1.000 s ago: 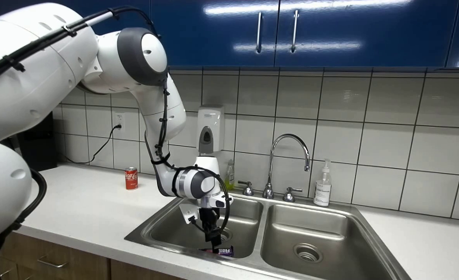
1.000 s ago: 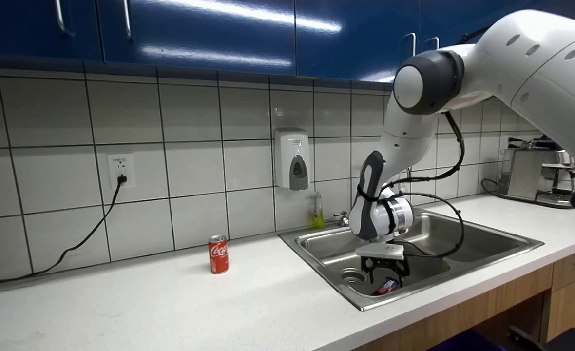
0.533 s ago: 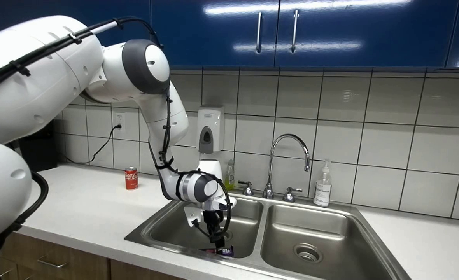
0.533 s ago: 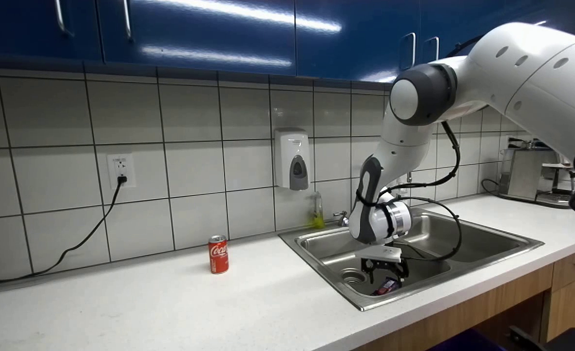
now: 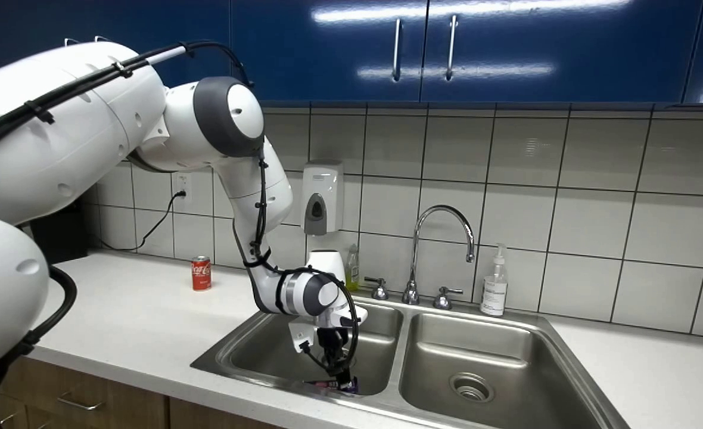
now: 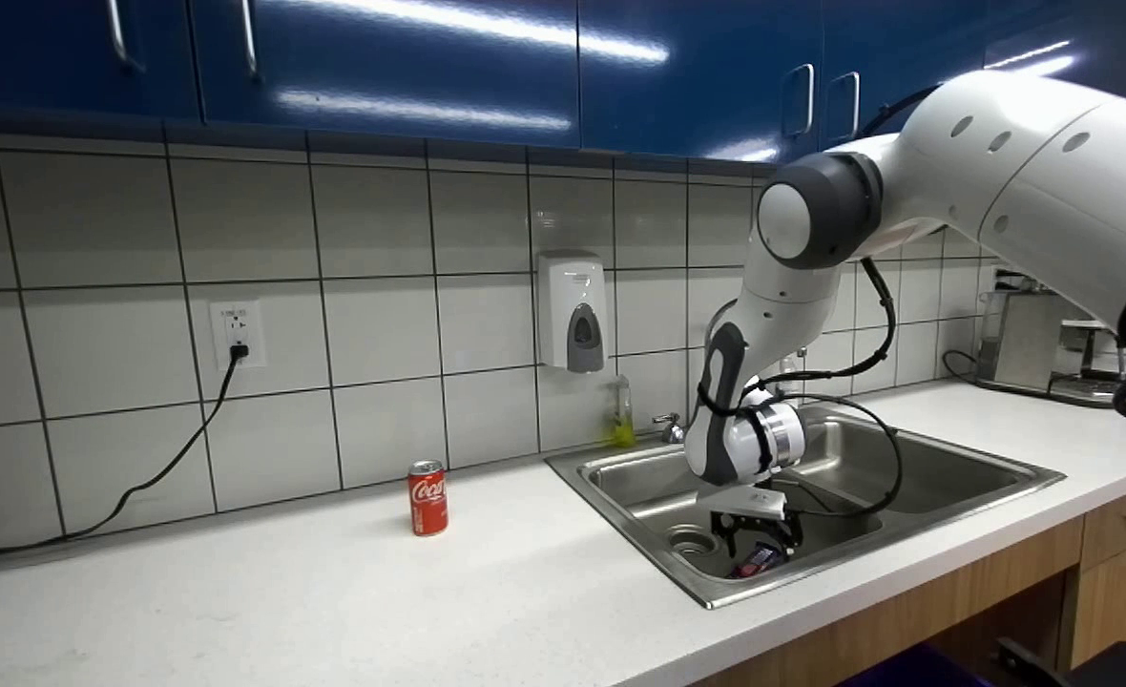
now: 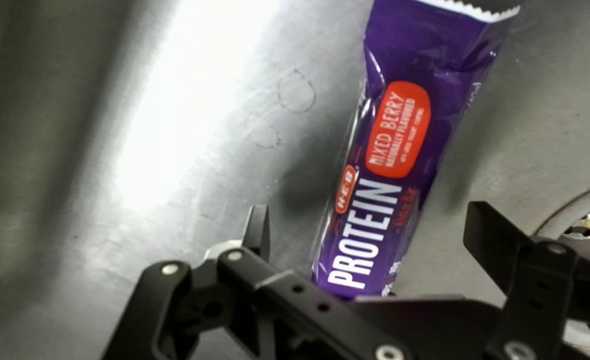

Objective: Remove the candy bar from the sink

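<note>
"Where's the candy bar [image 7: 400, 145]?"

"Slanting from upper right to lower centre of the wrist view, between the parted jaws of the gripper [image 7: 369, 227], a gap each side."

"In the sink [image 5: 398, 366]?"

"Yes, left basin [image 5: 383, 326], lower centre in an exterior view."

Arm [image 5: 36, 140], one, glossy white from where I stand: bulky rounded shells, small round grey recesses [image 5: 64, 190]. Collar [image 5: 213, 113], dark grey, broad, fitted with a round white end cap [image 5: 246, 112]. Cable bundle [image 5: 81, 89], black, fastened to the arm by black ties [image 5: 123, 70], one length running in a white sleeve [image 5: 167, 55]. In an exterior view: inlay [image 6: 715, 444], dark grey, on the left of a slimmer white section [image 6: 792, 286]; wrist ring [image 6: 788, 434], silver, beside a black strap [image 6: 763, 431]; block [image 6: 744, 499], white, flat-faced. Fingers [image 7: 495, 245], black, angular, many-jointed, with pale round pin heads [image 7: 234, 255] and small dark holes [image 7: 298, 289].
</note>
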`<state>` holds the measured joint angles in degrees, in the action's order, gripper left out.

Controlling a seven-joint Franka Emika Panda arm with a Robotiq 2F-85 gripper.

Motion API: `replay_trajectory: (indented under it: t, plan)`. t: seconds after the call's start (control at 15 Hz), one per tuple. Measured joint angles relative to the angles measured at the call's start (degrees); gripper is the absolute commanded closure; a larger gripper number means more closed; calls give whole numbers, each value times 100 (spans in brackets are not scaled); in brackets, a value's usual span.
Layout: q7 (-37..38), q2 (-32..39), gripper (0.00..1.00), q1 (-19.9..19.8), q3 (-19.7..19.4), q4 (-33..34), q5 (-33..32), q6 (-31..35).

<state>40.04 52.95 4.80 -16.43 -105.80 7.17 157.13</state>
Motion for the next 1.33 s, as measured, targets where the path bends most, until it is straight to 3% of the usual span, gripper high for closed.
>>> replay_trajectory:
  t: [0.33,0.4,0.47,0.6,1.0,1.33]
  plan:
    - [29,138,0,-4,-19,151,0,-2]
    - [30,153,4,-4,-25,168,0,-3]
    - [31,164,26,-3,-32,181,0,-4]
    - [35,185,31,-4,-52,208,0,-4]
    - [39,194,79,-3,-72,290,0,-4]
    - [44,193,81,-3,-91,298,0,-18]
